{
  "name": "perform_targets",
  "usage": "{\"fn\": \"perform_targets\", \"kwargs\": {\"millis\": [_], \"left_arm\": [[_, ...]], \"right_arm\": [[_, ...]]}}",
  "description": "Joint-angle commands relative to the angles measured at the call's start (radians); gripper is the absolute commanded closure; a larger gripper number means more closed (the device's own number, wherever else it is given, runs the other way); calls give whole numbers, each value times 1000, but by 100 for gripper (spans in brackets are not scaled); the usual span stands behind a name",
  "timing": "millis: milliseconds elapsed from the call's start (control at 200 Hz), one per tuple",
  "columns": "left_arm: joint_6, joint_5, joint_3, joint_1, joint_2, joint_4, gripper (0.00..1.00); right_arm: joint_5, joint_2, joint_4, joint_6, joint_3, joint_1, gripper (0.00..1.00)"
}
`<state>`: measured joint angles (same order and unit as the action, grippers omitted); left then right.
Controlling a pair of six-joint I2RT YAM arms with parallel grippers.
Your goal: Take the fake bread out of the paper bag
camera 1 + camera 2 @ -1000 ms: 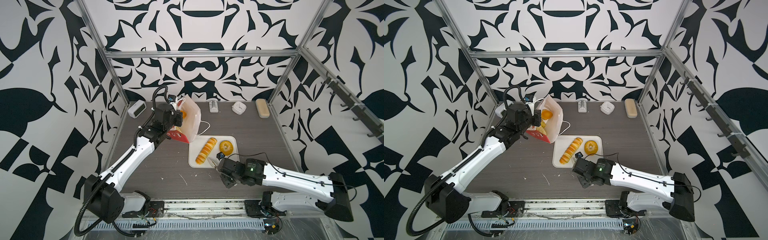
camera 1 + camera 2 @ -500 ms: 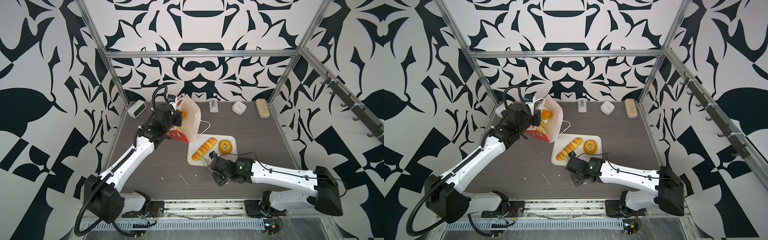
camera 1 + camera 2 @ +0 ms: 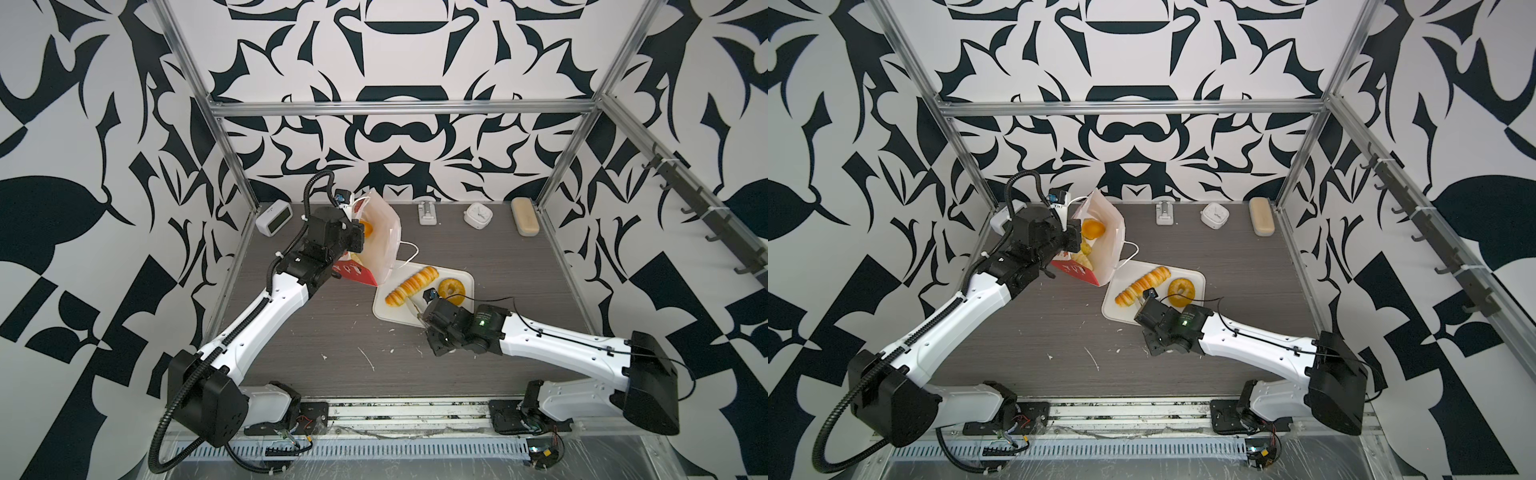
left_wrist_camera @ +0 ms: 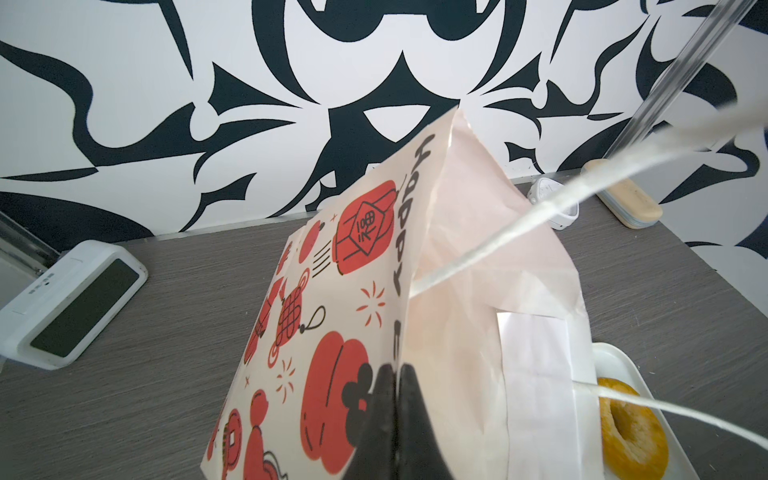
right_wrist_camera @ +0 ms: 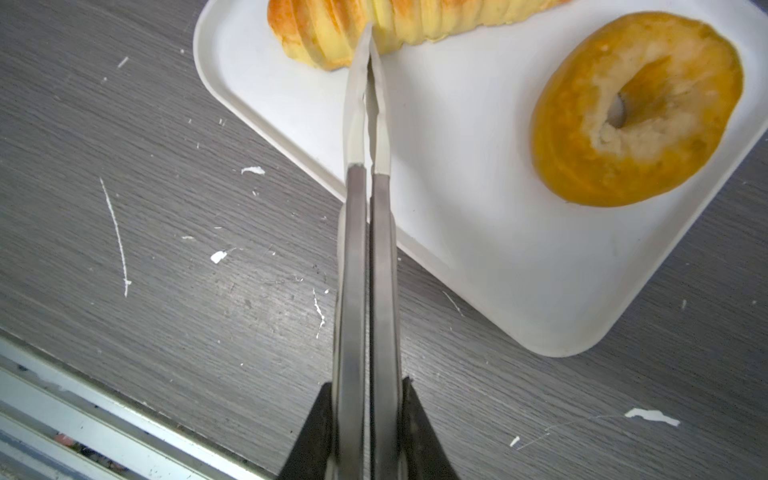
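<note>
Fingers of the left gripper (image 4: 396,376) pinch the rim of the tall red-patterned paper bag (image 3: 1108,232), tilted at back left, glossy yellow pastries (image 3: 1091,228) inside. Right of it, the flat white tray (image 3: 388,313) carries the long striped loaf (image 3: 411,285) and ring bagel (image 3: 452,289). The right gripper (image 5: 368,415) clasps slim metal tongs (image 5: 368,232), tips together at the loaf's end.

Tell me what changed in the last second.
The right gripper, shut on metal tongs, swung left and toward the back, bringing the closed tips to the long striped loaf. The loaf's near end seems nudged backward, so it lies flatter across the white tray. Unchanged: left gripper clamped on the paper bag, ring bagel, pastries in the bag.
</note>
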<state>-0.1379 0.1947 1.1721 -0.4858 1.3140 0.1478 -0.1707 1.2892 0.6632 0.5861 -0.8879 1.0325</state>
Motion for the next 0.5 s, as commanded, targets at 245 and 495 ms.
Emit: {"fn": "perform_targets", "kwargs": {"millis": [245, 495], "left_arm": [[3, 0, -6, 6, -32, -10, 100], [6, 3, -12, 5, -32, -6, 100]], "right_arm": [[18, 37, -113, -35, -66, -36, 92], [-1, 77, -146, -40, -91, -83, 92]]}}
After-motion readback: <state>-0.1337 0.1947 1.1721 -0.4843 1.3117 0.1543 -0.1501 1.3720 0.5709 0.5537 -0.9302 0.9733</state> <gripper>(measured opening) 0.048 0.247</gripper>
